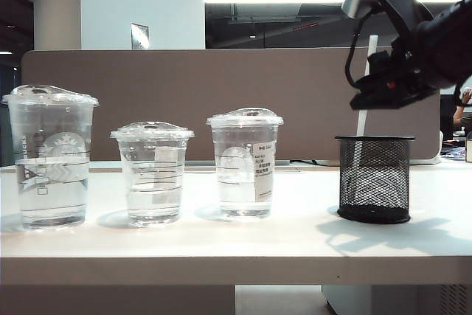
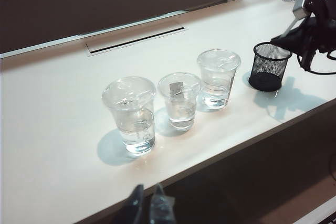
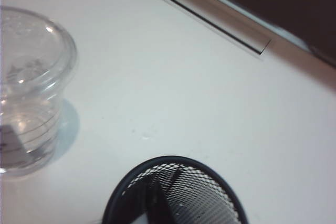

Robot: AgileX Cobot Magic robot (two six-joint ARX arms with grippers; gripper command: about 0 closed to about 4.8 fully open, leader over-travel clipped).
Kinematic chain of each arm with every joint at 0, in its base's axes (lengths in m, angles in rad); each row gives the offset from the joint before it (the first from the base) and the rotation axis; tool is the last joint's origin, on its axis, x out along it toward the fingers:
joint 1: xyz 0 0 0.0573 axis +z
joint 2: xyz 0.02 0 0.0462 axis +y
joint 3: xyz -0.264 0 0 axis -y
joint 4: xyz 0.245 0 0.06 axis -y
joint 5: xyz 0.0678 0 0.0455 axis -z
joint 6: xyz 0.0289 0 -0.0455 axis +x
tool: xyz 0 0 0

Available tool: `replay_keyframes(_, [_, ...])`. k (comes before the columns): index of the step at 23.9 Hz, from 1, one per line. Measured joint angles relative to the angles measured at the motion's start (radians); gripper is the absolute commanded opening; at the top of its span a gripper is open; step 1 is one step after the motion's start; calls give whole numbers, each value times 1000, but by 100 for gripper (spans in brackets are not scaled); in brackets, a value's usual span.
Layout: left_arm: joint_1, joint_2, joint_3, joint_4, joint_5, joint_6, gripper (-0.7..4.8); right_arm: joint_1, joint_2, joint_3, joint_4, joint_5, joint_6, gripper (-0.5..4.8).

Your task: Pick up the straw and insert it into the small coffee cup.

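Outside: right hand [image 1: 383, 92] sits above the mesh holder [image 1: 374, 179], clamped on the straw [image 1: 363, 119] standing in it; small coffee cup [image 1: 153, 173] is middle of three on the desk [image 1: 243, 237]. Left wrist: left hand [image 2: 148, 204] near the desk's front edge, fingertips together, holding nothing. Right wrist: only holder rim and a labelled cup [image 3: 29, 87].

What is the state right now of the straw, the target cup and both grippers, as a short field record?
straw: long translucent white plastic straw, standing in the black mesh cylinder holder
target: squat clear plastic cup with domed lid, middle of three cups, no straw in it
right gripper: at the straw, just above the holder; grip unclear
left gripper: back from the cups, fingers shut, empty
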Motion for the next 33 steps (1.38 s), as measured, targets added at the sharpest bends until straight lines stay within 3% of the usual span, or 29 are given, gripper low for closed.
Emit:
replay_keyframes(5, [0,0,0,0,0,0,22,0,-13,93,-115,21,-56,21])
replay_keyframes(9, [0,0,0,0,0,-2,22,0,-105,355,-468,9,-82,21])
replay_keyframes(12, [0,0,0,0,0,-3,22,26,-133,494,-542,-59,-71,21])
replay_keyframes(17, [0,0,0,0,-1,-4,22,140,-97,698,-508,-197,84,22])
replay_keyframes(22, [0,0,0,0,-1,-4,22,330,106,733,-403,-183,129,21])
replay_keyframes(28, [1,0,0,0,0,-4,22,362,227,737,-364,-158,134,22])
replay_keyframes(33, [0,0,0,0,0,-4,22,362,260,736,-447,-158,151,21])
